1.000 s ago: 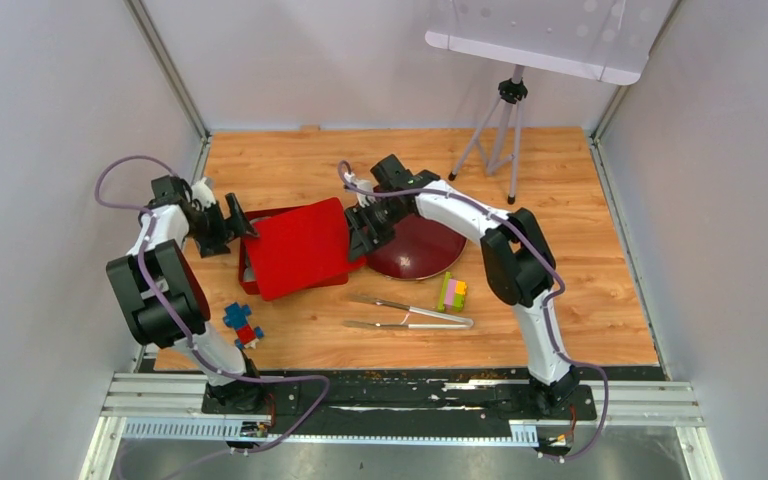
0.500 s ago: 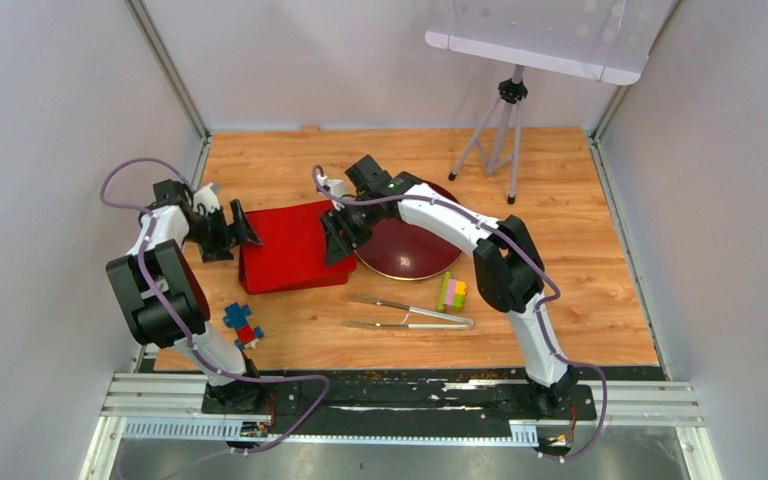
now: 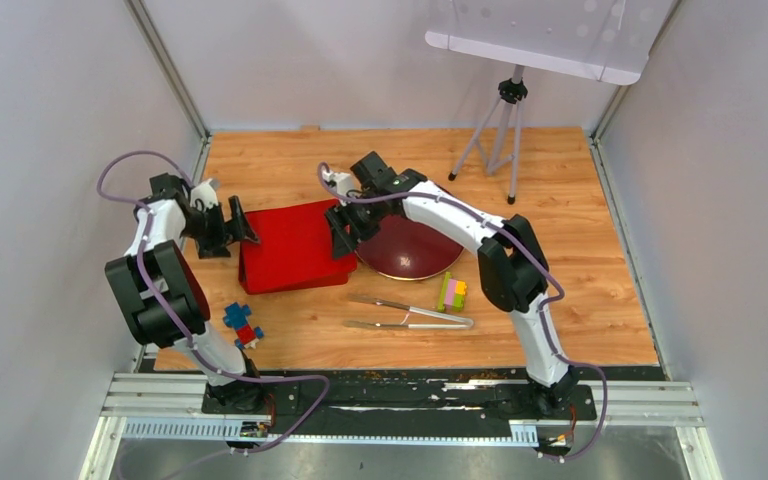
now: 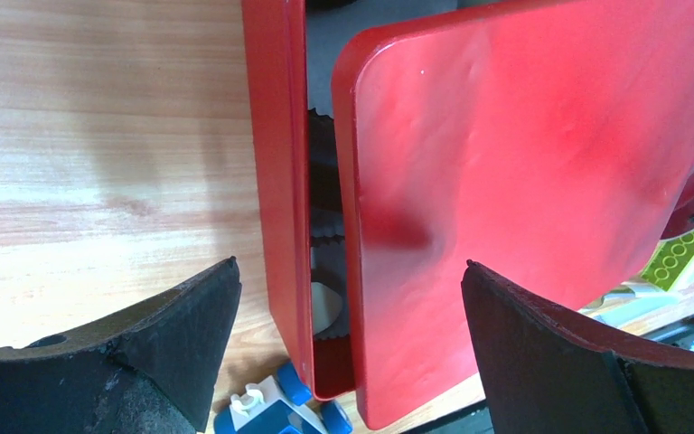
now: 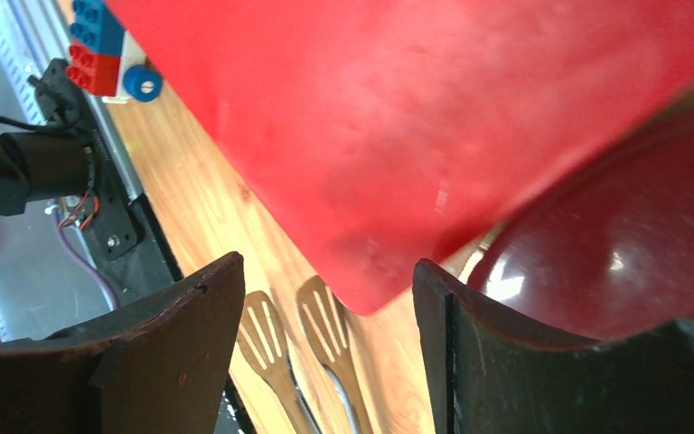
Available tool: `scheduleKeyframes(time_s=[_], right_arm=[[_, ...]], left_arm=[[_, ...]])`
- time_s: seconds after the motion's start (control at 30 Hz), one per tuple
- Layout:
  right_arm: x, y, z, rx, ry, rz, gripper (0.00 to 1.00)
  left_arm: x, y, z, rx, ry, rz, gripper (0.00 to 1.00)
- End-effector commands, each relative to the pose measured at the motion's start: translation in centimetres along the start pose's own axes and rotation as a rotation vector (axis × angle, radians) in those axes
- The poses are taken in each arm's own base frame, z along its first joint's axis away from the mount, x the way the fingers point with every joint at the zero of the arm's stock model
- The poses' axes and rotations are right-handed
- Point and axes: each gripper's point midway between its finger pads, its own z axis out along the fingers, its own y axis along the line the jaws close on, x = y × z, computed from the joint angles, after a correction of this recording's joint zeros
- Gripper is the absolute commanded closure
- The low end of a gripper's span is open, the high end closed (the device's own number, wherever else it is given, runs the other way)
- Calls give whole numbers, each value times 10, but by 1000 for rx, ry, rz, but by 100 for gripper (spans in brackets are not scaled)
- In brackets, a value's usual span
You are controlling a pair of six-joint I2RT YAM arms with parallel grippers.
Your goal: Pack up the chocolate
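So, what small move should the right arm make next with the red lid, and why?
Probably nudge the red lid toward the left arm with the right gripper. In the left wrist view a gap runs between the lid's edge and the wall of the red box, so the lid seems not yet seated. The right jaws stand open at the lid's corner.

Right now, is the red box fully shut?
No: the red lid lies skewed over the red box, leaving a gap along one wall.

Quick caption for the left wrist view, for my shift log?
Open left fingers frame the red box, its lid askew with a gap along one side.
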Motion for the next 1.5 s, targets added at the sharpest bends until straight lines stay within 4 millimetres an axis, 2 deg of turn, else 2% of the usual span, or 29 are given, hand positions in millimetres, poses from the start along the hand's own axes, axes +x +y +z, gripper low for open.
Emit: scheduleKeyframes(time_s=[0.0, 0.1, 0.17, 0.3, 0.4, 0.6, 0.77, 0.9, 1.0, 1.17, 1.3, 1.47], right_arm=[[-22, -15, -42, 114, -94, -29, 31], [-10, -37, -43, 180, -73, 7, 26], [0, -43, -40, 159, -54, 34, 25], [14, -47, -25, 84, -9, 44, 25], [12, -39, -18, 12, -7, 55, 25], [12, -19, -11, -63, 0, 90, 26], [13, -7, -7, -52, 13, 81, 26], [5, -2, -5, -32, 0, 54, 26], [5, -2, 1, -18, 11, 48, 26], [13, -12, 6, 26, 36, 49, 26], [22, -20, 6, 61, 55, 40, 27], [29, -20, 6, 61, 73, 41, 30]], left_arm=[[10, -8, -3, -4, 19, 12, 0], [18, -16, -1, 13, 25, 27, 0], [26, -30, 0, 50, 40, 48, 0], [43, -51, -1, 87, 76, 123, 0], [53, -55, -1, 93, 89, 119, 0], [60, -53, -10, 67, 133, 126, 0], [56, -51, -16, 35, 145, 129, 0], [50, -46, -19, 1, 146, 137, 0], [43, -35, -19, -60, 142, 154, 0], [39, -30, -14, -76, 149, 144, 0], [39, -24, -11, -103, 146, 136, 0], [46, -25, -11, -90, 160, 135, 4]])
